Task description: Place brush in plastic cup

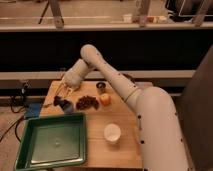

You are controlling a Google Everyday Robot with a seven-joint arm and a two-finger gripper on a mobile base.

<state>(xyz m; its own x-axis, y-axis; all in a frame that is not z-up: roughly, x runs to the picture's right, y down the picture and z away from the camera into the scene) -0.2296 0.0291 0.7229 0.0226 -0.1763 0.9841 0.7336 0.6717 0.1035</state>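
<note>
Camera view: the gripper (63,94) hangs near the counter's left rear corner, jaws spread, grasping nothing. Just below lies one small brush (62,103), with a dark bristle head and a thin dark handle. One white round plastic cup (112,133), empty, stands near the front edge. One green rectangular tray (50,142), empty, occupies the front left corner.

The wooden tabletop (97,147) carries a green tray (50,159) at its front left, the plastic cup (112,133) beside it, and farther back the brush (62,103) under the gripper (63,92), a pile of brown-red bits (87,103), an orange fruit (105,99) and a small dark container (101,86).
</note>
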